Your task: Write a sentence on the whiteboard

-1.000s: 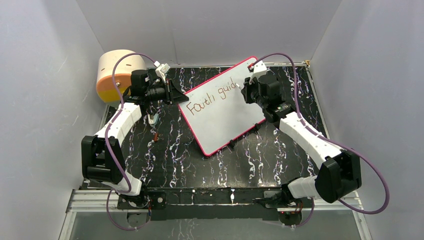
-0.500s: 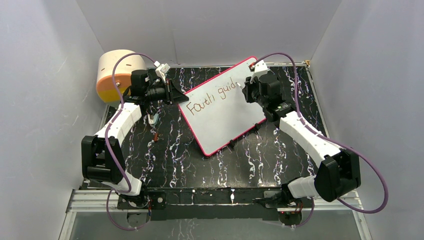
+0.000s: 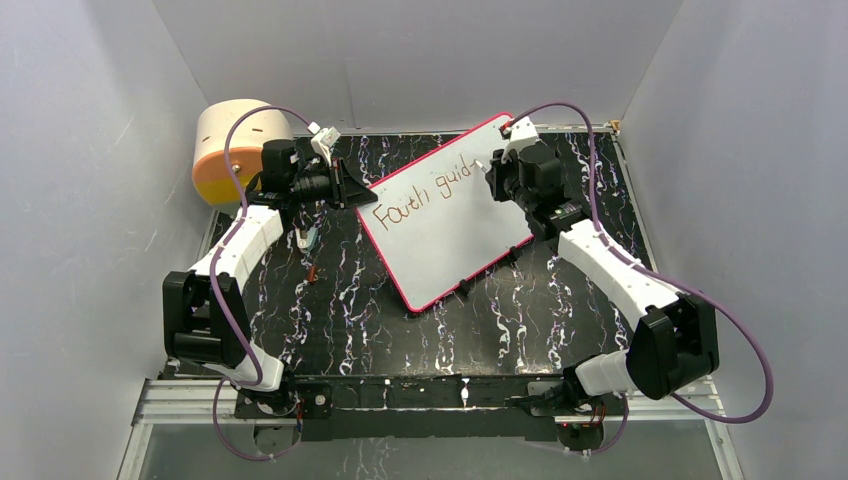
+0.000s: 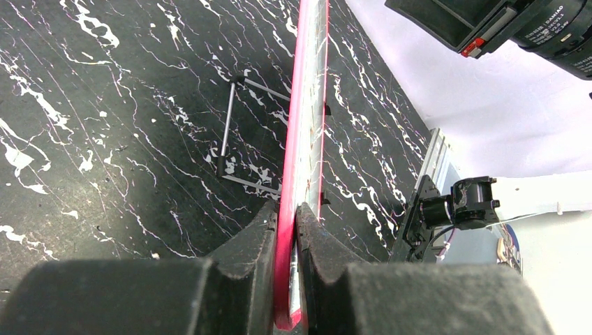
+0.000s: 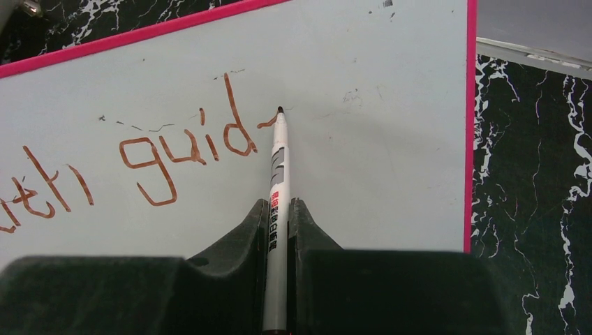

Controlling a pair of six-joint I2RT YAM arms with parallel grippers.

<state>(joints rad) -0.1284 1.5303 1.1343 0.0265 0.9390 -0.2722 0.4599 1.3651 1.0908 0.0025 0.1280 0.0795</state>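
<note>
Worktop (image 3: 400,330): black with white veining, spread across the whole floor of the booth.
Whiteboard (image 3: 450,225): pink-framed, set cornerwise at the middle of the far half of the worktop, black clips on its near-right long edge; seen edge-on from the left wrist, with a thin wire leg (image 4: 230,129) beside it.
Drum (image 3: 230,140): tan over orange, at the far-left corner, well apart from the whiteboard.
Left hand (image 4: 285,216): clenched on the whiteboard's pink left edge, 1 finger on each face.
Right hand (image 5: 278,206): clamped around a marker, over the whiteboard's far-right part.
Sentence (image 5: 181,150): brownish-red, 1 line reading "Faith guid", then a short fresh stroke.
Marker (image 5: 278,167): white-barrelled, tip at the end of that stroke.
</note>
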